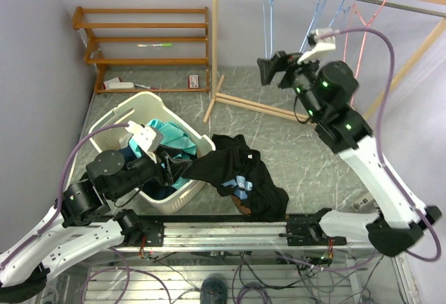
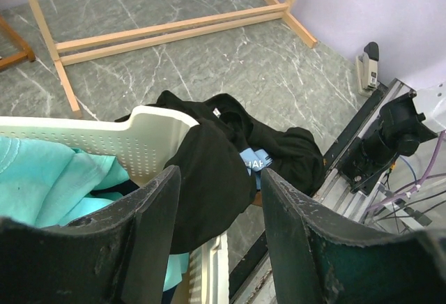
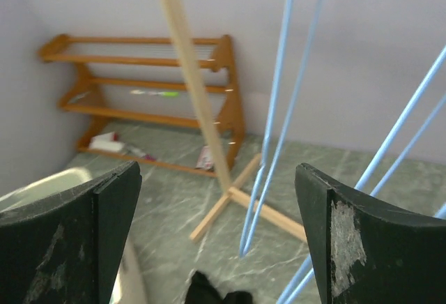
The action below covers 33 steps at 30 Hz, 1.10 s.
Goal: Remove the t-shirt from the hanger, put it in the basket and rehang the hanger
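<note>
The black t-shirt (image 1: 237, 171) with a light blue print lies crumpled on the floor, one part draped over the rim of the white laundry basket (image 1: 115, 114). No hanger is in it. My left gripper (image 1: 173, 168) hovers open at the basket's rim, and the shirt (image 2: 209, 171) shows beyond its spread fingers (image 2: 157, 213). My right gripper (image 1: 268, 69) is raised and open, next to a bare blue hanger (image 3: 279, 109) on the rail. A bit of the shirt (image 3: 209, 293) shows below it.
The basket rim (image 2: 104, 140) holds teal clothes (image 1: 171, 133). Blue hangers (image 1: 317, 11) and a pink hanger (image 1: 362, 18) hang from the wooden rack (image 1: 214, 39). A wooden shelf (image 1: 139, 46) stands at the back left. Wooden bars form the rack's foot.
</note>
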Tool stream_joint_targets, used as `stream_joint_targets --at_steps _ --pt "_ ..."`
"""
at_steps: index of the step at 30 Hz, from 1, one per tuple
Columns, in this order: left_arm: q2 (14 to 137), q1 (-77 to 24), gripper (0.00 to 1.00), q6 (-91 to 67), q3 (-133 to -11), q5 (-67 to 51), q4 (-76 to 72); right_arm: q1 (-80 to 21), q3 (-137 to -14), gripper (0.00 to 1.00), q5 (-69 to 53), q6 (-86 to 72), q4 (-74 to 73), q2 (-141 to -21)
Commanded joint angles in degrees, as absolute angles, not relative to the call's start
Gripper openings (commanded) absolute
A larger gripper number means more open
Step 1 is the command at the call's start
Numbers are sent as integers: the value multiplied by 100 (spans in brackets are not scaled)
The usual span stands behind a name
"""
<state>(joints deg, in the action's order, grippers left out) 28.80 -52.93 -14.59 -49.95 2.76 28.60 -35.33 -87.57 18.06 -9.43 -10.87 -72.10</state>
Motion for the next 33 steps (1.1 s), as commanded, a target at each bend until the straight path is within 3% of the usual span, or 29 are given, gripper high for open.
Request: stream_joint_targets --at_steps 1,7,14,15,16,19,26,33 --pt "2866 -5291 60 -1504 -4979 297 2856 -3527 -8137 92 108 -1262 -1880 -6381" --pt "2638 -5290 61 -1575 -4948 607 2882 -3534 -6707 87 -1476 -1421 -2881 -5422" --pt "2639 -5278 61 -1598 -4970 853 2970 -3537 -4259 87 -1675 -2243 -2731 -4573" --pt "2651 -5266 61 -1605 -4972 872 2977 -3534 -3928 96 -1778 -2347 -2585 -4546" --pt "2657 -5267 61 -1604 -4967 892 2979 -3541 -3757 99 -1844 -2433 -2483 -4548" --pt "2706 -5252 61 -1610 -4983 963 3007 -3554 -3389 100 -1950 -2719 -2131 -4610" --pt "2782 -5209 61 -1618 -4981 997 3028 -3861 -2931 100 -1112 -2924 -1655 -5178" --pt "2858 -5178 61 -1616 -4988 981 3036 -4979 -3018 100 385 -3183 -1145 -6419"
